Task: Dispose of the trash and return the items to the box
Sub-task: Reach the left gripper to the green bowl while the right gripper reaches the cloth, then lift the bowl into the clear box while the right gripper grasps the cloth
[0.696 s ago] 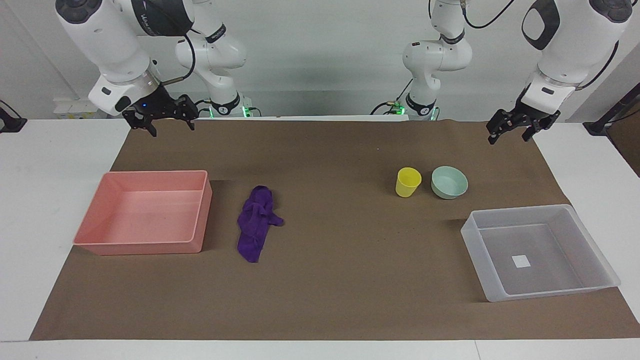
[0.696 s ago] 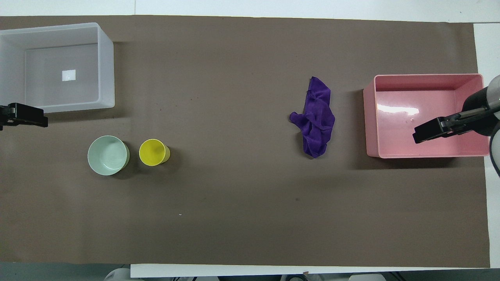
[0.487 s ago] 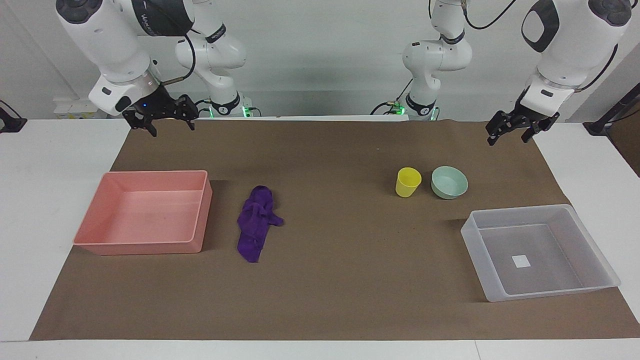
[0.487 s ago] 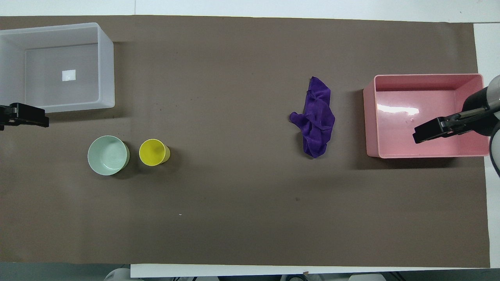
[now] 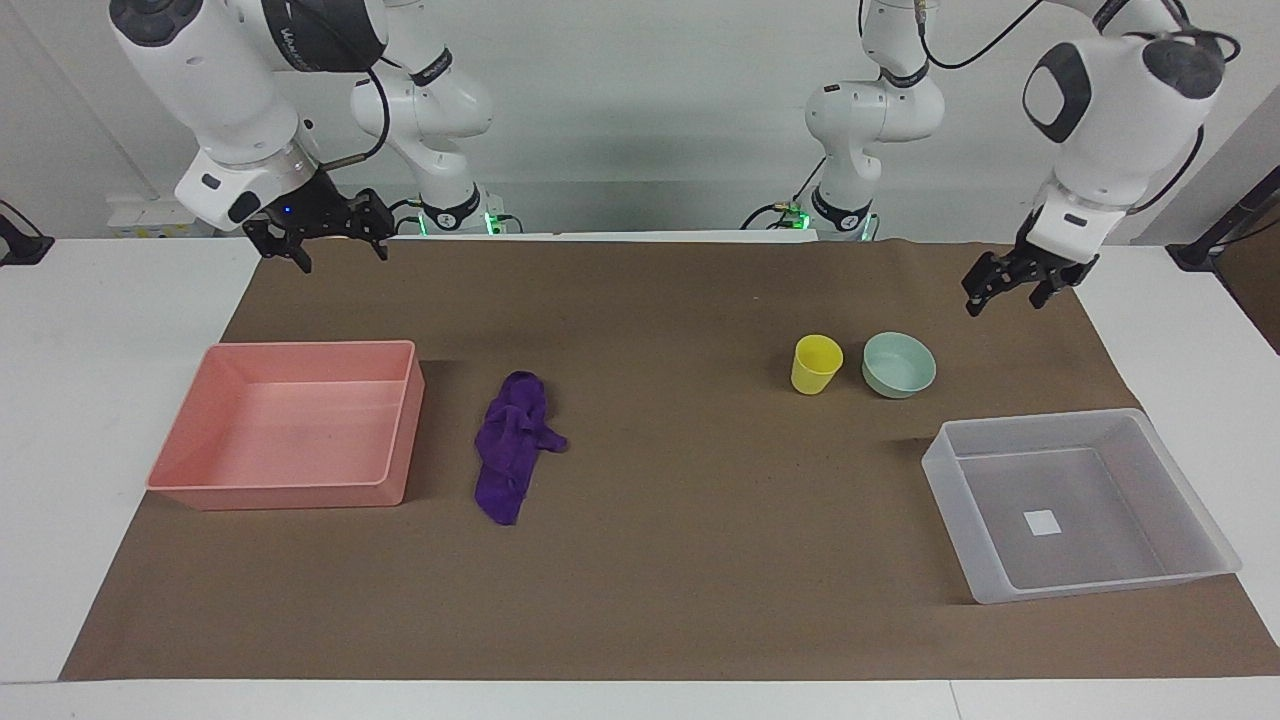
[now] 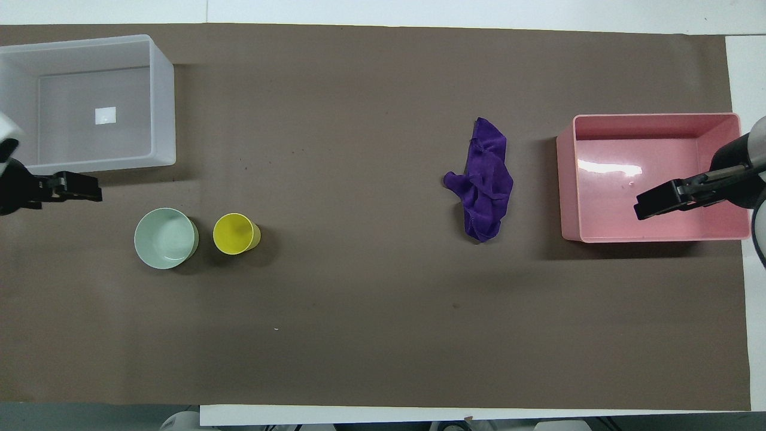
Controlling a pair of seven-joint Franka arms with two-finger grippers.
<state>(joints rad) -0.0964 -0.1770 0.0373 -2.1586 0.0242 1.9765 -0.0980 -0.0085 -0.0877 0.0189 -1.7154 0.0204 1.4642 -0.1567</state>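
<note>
The purple rag lies crumpled on the brown mat beside the pink tray. The yellow cup stands upright beside the mint-green bowl. The clear-grey box sits empty at the left arm's end, farther from the robots than the bowl. My left gripper is open and empty, in the air over the mat, apart from the bowl. My right gripper is open and empty, waiting high over the pink tray.
The opaque pink tray sits empty at the right arm's end. The brown mat covers most of the white table. Both arm bases stand at the robots' edge of the table.
My left gripper has come down and moved toward the bowl and cup. The right arm, the rag, cup, bowl and trays have not moved.
</note>
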